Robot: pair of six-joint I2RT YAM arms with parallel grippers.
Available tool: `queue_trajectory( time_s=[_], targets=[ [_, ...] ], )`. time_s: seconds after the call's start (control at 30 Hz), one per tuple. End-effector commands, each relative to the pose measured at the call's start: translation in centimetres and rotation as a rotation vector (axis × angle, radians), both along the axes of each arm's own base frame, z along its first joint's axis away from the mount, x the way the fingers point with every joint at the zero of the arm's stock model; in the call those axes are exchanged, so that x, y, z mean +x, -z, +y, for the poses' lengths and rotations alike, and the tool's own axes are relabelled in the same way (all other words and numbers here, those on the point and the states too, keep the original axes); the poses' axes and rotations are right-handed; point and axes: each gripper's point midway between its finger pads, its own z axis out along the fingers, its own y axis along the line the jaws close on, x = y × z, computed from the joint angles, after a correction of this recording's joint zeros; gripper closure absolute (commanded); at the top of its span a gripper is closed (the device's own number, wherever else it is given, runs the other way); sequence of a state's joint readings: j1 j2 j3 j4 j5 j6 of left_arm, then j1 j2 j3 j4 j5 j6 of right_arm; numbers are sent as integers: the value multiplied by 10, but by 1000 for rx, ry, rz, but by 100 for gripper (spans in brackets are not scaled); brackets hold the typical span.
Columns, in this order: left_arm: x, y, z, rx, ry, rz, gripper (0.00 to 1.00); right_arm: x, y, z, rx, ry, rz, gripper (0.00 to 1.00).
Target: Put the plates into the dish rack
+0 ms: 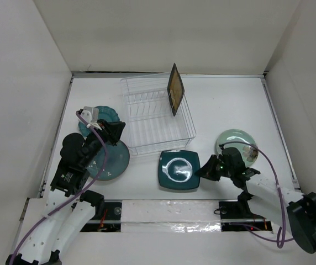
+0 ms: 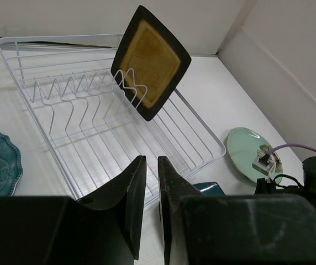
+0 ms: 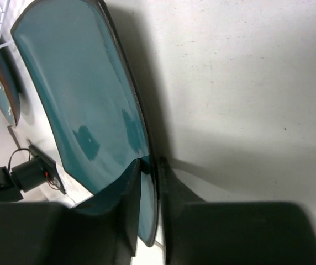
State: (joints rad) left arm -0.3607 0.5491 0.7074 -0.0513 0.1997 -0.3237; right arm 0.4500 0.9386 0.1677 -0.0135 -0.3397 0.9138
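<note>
The clear dish rack (image 1: 158,118) stands at the back middle, with the square black plate with an amber centre (image 1: 175,89) upright in its right end. The square dark teal plate (image 1: 179,170) lies in front of the rack. My right gripper (image 1: 205,170) is shut on its right rim; in the right wrist view the rim of this plate (image 3: 80,99) sits between the fingers (image 3: 130,182). My left gripper (image 2: 151,163) hovers left of the rack, fingers a narrow gap apart with nothing between. Under it lie the round grey-teal plate (image 1: 111,160) and the scalloped teal plate (image 1: 104,115).
The round pale green plate (image 1: 236,144) lies at the right, behind my right arm, and its cable crosses it. White walls close in the table on three sides. The rack's wire ribs (image 2: 80,96) left of the black plate (image 2: 152,61) hold nothing.
</note>
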Motion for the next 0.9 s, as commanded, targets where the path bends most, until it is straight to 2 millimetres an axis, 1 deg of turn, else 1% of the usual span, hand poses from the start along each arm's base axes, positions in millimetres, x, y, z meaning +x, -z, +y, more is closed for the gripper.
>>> queue_trajectory(
  time_s=[0.0, 0.07, 0.1, 0.2, 0.27, 0.33, 0.37, 0.4, 0.47, 0.5, 0.57, 0.6, 0.63, 0.7, 0.73, 0.77, 0.8, 0.83, 0.87],
  targets=[
    [-4, -32, 1, -29, 1, -85, 88, -12, 24, -12, -43, 27, 61, 86],
    [-4, -31, 1, -28, 2, -82, 88, -13, 25, -14, -42, 41, 59, 94],
    [-5, -32, 1, -29, 3, -85, 88, -12, 24, -15, -43, 49, 51, 100],
    [-5, -32, 1, -29, 1, -85, 88, -11, 16, -14, -24, 54, 23, 100],
    [-5, -31, 1, -28, 4, -82, 88, -10, 1, -14, -6, 50, -18, 100],
    [-5, -33, 1, -30, 3, -88, 88, -15, -7, -15, -12, 34, -27, 100],
    [-5, -33, 1, -31, 3, -91, 88, -9, -29, -10, 27, 27, -100, 100],
    [-6, -33, 2, -31, -1, -91, 88, -12, -39, -6, 50, 1, -116, 100],
    [-6, -34, 1, -32, 2, -94, 88, -14, -54, -5, 65, -19, -146, 100],
    [-6, -34, 1, -32, 6, -92, 88, -15, -71, 0, 88, -49, -181, 100],
    [-6, -34, 1, -34, 4, -94, 88, -20, -81, 5, 91, -103, -199, 100],
    [-5, -34, 1, -33, 3, -91, 88, -17, -94, 8, 97, -121, -213, 100],
    [-5, -33, 1, -33, 3, -90, 88, -20, -98, 11, 88, -159, -225, 100],
    [-6, -34, 0, -34, 9, -91, 88, -24, -115, 19, 100, -215, -252, 100],
    [-5, -35, 3, -34, -2, -96, 87, -22, -132, 23, 110, -240, -287, 100],
    [-5, -34, 2, -35, -2, -92, 88, -22, -140, 27, 119, -256, -305, 100],
    [-5, -35, 3, -36, -4, -95, 88, -27, -148, 33, 138, -293, -318, 100],
    [-5, -36, 3, -35, -5, -97, 88, -27, -161, 38, 154, -313, -341, 100],
    [-5, -35, 3, -34, -5, -96, 88, -29, -166, 42, 165, -336, -347, 100]
  ],
)
